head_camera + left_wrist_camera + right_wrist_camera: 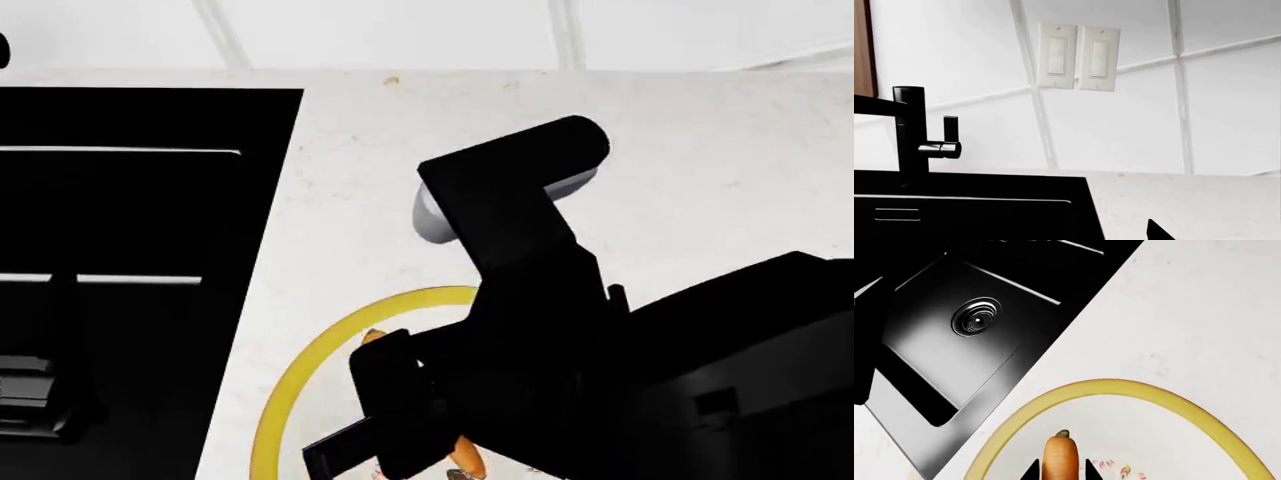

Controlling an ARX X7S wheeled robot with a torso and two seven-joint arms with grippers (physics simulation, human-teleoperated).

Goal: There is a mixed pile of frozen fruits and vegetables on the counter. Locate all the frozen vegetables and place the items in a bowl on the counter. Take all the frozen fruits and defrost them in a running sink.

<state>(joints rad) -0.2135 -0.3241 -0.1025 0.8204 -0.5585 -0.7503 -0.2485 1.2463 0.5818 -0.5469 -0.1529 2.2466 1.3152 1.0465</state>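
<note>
While I look down from the head camera, the sink (134, 250) fills my left side, black and glossy, set into the white counter (694, 150). On the right wrist feed I can see its round drain (976, 318) clearly. My left wrist camera faces the wall: the tall black tap (911, 135) with its side lever stands behind the basin, and two pale switch plates (1078, 57) sit on the tiles above. Only a dark tip of the left gripper (1159, 232) pokes into that feed, so I cannot tell whether it is spread or closed.

Moving right, the bowl (314, 365) sits on the counter just beside the sink, its yellow rim curving out from under my right arm (534, 330), which covers most of it from above. The right gripper (1061, 471) is over the bowl's inside, and it is clamped on the carrot (1059, 456): the orange body sits between the two black fingertips, its greenish end pointing towards the far rim. Small red-orange marks (1124, 471) show on the bowl's white floor just beside the carrot. From the head view, a bit of orange peeks out under the arm.
</note>
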